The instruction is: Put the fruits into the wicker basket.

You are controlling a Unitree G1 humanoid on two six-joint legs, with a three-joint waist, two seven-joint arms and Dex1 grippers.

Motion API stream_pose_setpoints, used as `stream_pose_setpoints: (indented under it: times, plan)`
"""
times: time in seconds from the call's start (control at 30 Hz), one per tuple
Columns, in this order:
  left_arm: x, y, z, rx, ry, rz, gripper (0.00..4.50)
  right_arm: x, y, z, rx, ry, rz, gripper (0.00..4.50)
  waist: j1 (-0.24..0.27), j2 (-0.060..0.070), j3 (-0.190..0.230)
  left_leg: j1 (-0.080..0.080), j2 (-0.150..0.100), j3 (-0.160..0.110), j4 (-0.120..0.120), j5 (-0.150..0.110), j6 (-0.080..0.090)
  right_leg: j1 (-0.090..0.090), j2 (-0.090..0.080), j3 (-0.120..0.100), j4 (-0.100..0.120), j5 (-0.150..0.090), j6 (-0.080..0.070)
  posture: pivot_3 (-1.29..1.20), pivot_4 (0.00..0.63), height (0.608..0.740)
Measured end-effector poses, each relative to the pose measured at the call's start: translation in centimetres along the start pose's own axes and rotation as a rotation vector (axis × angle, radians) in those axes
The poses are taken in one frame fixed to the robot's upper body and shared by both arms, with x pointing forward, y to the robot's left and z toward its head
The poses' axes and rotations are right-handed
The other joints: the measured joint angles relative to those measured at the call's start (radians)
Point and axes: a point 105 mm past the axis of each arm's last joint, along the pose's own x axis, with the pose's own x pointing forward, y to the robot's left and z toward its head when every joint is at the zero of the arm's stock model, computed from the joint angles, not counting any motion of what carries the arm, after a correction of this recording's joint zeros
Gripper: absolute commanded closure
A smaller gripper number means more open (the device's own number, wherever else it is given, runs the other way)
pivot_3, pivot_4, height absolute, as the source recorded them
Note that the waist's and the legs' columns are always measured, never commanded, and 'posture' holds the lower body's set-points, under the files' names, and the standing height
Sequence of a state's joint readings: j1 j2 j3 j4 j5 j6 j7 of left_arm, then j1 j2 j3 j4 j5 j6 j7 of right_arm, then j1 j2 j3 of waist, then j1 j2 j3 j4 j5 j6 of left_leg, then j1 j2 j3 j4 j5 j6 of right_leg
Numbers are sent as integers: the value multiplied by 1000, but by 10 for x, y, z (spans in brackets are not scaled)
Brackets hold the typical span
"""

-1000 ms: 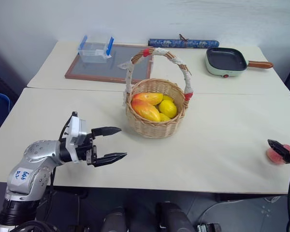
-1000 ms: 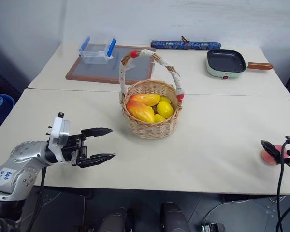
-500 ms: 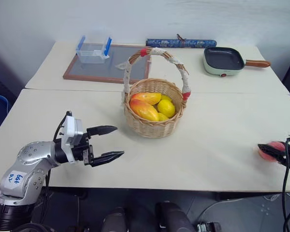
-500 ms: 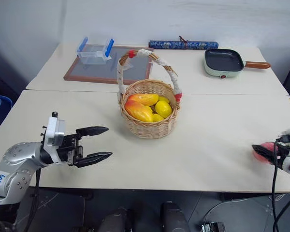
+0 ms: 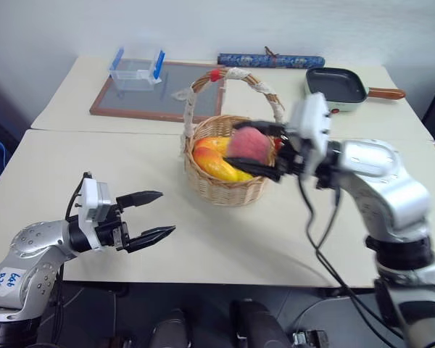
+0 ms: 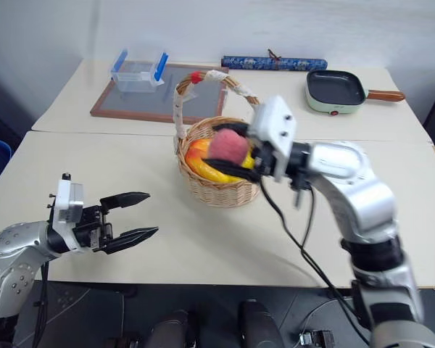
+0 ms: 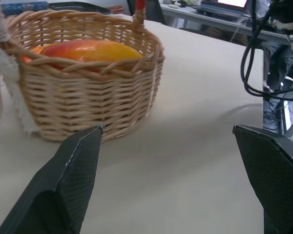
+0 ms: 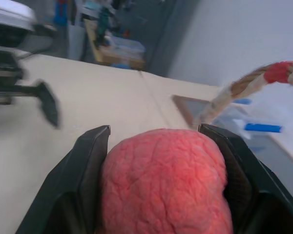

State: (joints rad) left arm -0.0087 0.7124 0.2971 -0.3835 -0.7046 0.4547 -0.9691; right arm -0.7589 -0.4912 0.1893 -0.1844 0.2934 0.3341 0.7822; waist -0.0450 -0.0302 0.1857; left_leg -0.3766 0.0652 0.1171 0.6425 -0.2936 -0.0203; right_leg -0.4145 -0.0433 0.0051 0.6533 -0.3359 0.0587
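Peach [image 5: 249, 143], round, pink and a bit fuzzy, is pinched between the two black fingers of the right gripper [image 5: 255, 149], which are closed snug on its sides. It hangs in the air just over the round tan woven wicker basket [image 5: 228, 188], under the tall arched handle [image 5: 235, 75] wrapped in white cloth with red ties. Inside the basket lies a long orange-red-and-yellow mango [image 5: 216, 160]; other yellow fruit beside it is partly hidden by the peach. The basket sits in the middle of the pale cream table [image 5: 72, 159]. The left gripper [image 5: 151, 215] hovers well above the table near its front edge, well apart from the basket, its two black fingers spread open and holding nothing, pointing toward the basket. Farther back on a second table are a clear plastic box with blue clips [image 5: 136, 70] resting on a wood-framed dark board [image 5: 152, 94], a rolled blue patterned cloth [image 5: 270, 61], and a small pale green pan with a dark inside and a brown handle [image 5: 338, 87].
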Motion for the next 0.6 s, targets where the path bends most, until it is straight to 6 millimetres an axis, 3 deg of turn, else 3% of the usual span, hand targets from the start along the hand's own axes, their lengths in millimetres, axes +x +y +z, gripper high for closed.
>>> stream_pose_setpoints:
  times: [0.03, 0.23, 0.33, 0.43, 0.6]
  plan:
    - [0, 0, 0, -2, 1, 5, 0, 4, 0, -6, -9, 9, -11, 1920, 1, 0, 0, 0, 0, 0, 1, -2, 1, 0, 0, 0, 0, 0, 0, 0, 150, 740]
    - [5, -6, 6, 15, -13, 8, 0, 21, -8, -21, -166, 79, -71, 43, -11, 0, 0, -2, 0, 2, 5, -5, 4, 0, -1, -1, 0, 0, 0, 0, 150, 740]
    - [6, -8, 7, 18, -15, 8, 0, 21, -5, -19, -186, 66, -47, 43, -11, 0, 0, -2, 1, 2, 5, -4, 3, 0, -1, -1, 1, 0, 0, 0, 150, 740]
    - [6, -8, 7, 15, -15, 10, 0, 14, 5, -12, -82, -20, 1, 43, -11, 0, 0, 0, 2, 1, 5, -3, 2, 1, 0, -1, 2, 0, 0, 0, 150, 740]
    - [9, -6, 12, 29, -30, 3, 0, -18, 24, 11, 101, -216, 100, 43, -9, 0, 0, 1, 1, 0, 5, -5, 7, 3, 0, -2, 3, 0, 0, 0, 150, 740]
